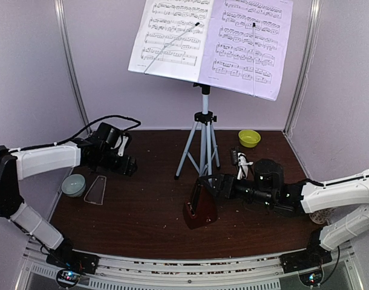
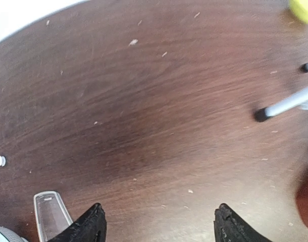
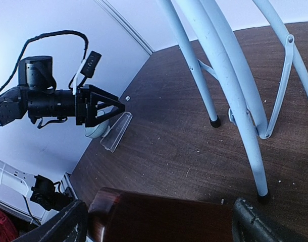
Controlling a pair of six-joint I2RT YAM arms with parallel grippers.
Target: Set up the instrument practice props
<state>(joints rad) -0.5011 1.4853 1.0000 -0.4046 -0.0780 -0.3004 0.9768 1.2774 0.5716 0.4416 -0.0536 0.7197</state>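
Top external view: the music stand's tripod (image 1: 204, 142) stands at the centre of the dark table (image 1: 142, 223), and two sheet-music pages (image 1: 172, 36) lie side by side on its desk at the top of the frame. The red-brown metronome (image 1: 199, 208) stands upright just below the tripod's feet, with its cover off. The clear cover (image 1: 95, 190) lies flat at the left edge of the table, beside a pale blue-grey bowl (image 1: 73, 184). A small yellow-green bowl (image 1: 249, 138) sits in the upper right of the tabletop.

The right gripper (image 1: 210, 182) reaches in from the right at the metronome's upper part. In the right wrist view its fingers (image 3: 68, 224) are spread wide, with the metronome body (image 3: 159, 219) filling the gap between them. Whether the pads press on it cannot be told.

The left gripper (image 1: 130, 165) hangs over the left part of the table, above the cover. In the left wrist view its fingers (image 2: 91, 227) are wide apart over bare wood with nothing between them, and the cover (image 2: 50, 212) lies just to the left of them.
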